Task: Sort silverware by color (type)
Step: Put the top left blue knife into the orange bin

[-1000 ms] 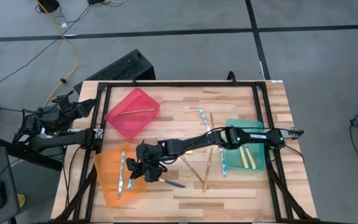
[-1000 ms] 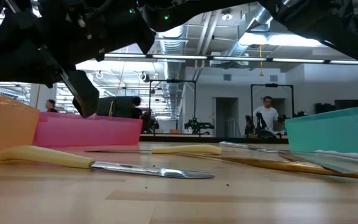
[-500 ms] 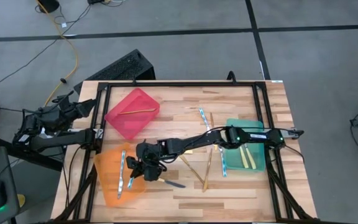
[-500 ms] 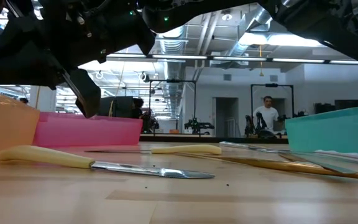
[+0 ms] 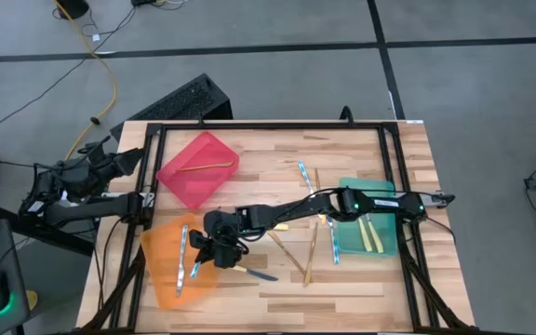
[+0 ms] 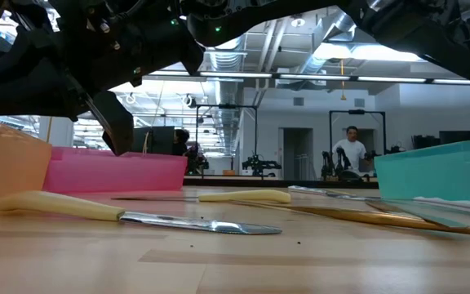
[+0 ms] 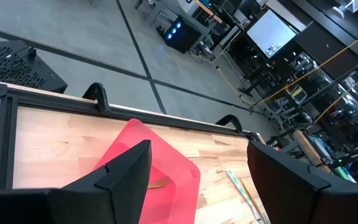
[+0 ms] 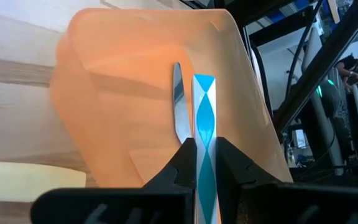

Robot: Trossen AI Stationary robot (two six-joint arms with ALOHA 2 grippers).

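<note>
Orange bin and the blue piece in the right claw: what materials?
Orange bin: likely translucent plastic; the wood grain shows through its wall. Blue piece, pinched in the right claw: probably plastic with a blue-and-white pattern, though painted metal can't be excluded.

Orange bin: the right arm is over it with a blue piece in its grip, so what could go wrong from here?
1. The right end effector holds the blue piece by one end, over the orange bin; released now, it may tip or bounce out.
2. The bin looks light; a low arm could nudge it.
3. The yellow-handled knife lies beside it and could get swept.
</note>
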